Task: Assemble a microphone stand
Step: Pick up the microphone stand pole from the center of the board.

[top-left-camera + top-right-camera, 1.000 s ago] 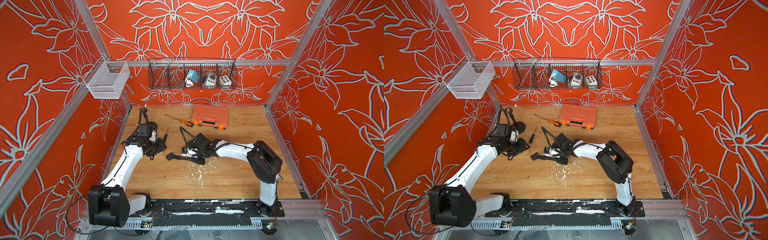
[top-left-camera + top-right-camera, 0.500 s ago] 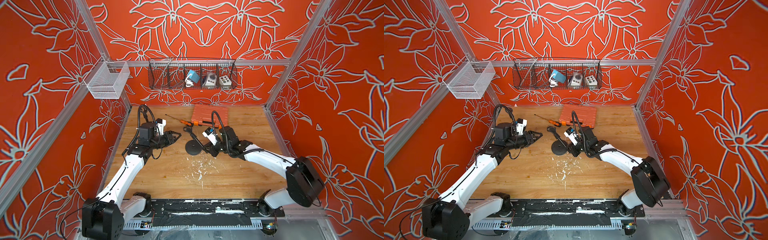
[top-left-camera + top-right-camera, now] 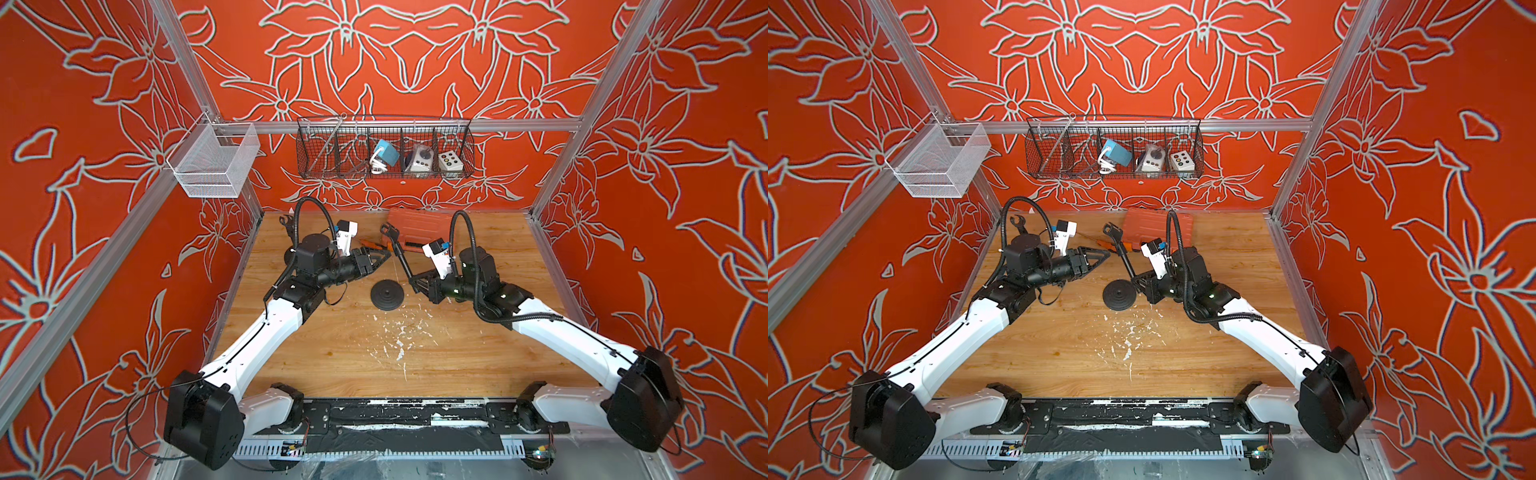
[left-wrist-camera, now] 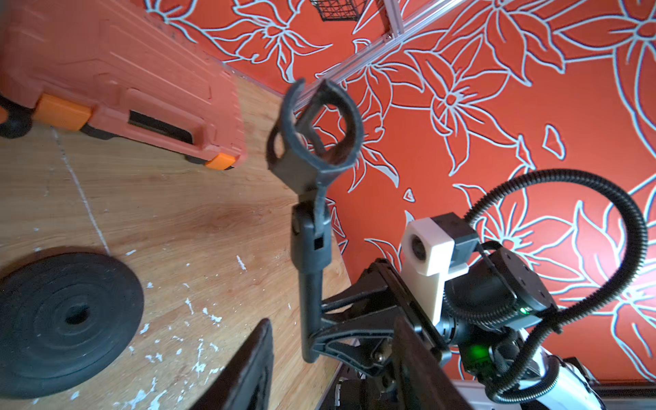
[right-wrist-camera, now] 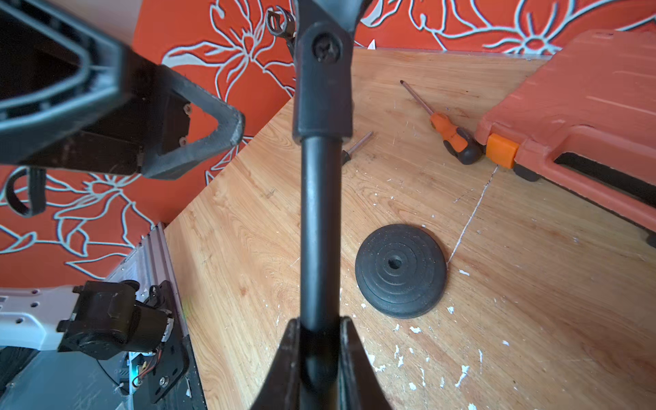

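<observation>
The black stand pole [image 3: 401,257] leans up over the table with its mic clip [image 4: 316,124] at the top end. My right gripper [image 3: 415,284] is shut on the pole's lower end, and the shaft runs straight out between its fingers [image 5: 319,213]. The round black base [image 3: 387,294] lies flat on the wood, just left of that gripper and apart from the pole, with its centre hole showing [image 5: 394,263]. My left gripper [image 3: 384,254] hangs in the air left of the pole and points at it. It is open and holds nothing [image 4: 330,369].
An orange tool case [image 3: 419,228] lies at the back of the table, with an orange-handled screwdriver [image 5: 451,133] beside it. A second small driver [image 5: 356,143] and another black stand are towards the back left. A wire basket [image 3: 384,149] and a white mesh basket [image 3: 214,160] hang on the walls.
The right gripper has lifted the pole from lying low on the table to leaning up beside the base. The left arm has risen and turned towards the pole, its jaws a little wider.
</observation>
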Robot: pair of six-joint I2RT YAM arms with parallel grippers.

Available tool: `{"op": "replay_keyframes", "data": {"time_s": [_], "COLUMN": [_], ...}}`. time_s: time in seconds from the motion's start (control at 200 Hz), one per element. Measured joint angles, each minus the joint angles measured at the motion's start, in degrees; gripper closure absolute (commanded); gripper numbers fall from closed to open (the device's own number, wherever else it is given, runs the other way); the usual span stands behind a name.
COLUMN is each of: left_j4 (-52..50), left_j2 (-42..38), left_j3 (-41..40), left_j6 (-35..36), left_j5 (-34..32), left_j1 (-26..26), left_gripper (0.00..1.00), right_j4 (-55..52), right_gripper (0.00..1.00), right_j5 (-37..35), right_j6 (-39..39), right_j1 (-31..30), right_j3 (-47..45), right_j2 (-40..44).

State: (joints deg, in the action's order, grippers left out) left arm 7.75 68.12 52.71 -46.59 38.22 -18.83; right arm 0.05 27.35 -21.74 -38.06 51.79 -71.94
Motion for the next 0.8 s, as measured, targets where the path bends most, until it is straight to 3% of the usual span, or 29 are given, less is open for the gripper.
{"op": "replay_keyframes", "data": {"time_s": [0.245,0.485,0.796], "left_j4": [0.9,2.5,11.5], "left_j2": [0.3,1.5,1.5], "left_j3": [0.5,0.4,-2.7], "left_j6": [0.1,-0.9,-4.1], "left_j5": [-0.8,-1.1,-0.5], "left_j1": [-1.0,-2.6,-3.3], "left_gripper": [0.46,0.52,0.52], "right_j4": [3.0,8.3,13.5], "right_gripper": [1.0,1.0,1.0], "right_j5": [1.6,3.8,6.2], "right_j6": [-3.0,-5.6,-9.3], "right_j1": [0.0,0.0,-0.3], "right_j3": [0.0,0.0,-0.5], "right_j2": [1.9,3.0,3.0]}}
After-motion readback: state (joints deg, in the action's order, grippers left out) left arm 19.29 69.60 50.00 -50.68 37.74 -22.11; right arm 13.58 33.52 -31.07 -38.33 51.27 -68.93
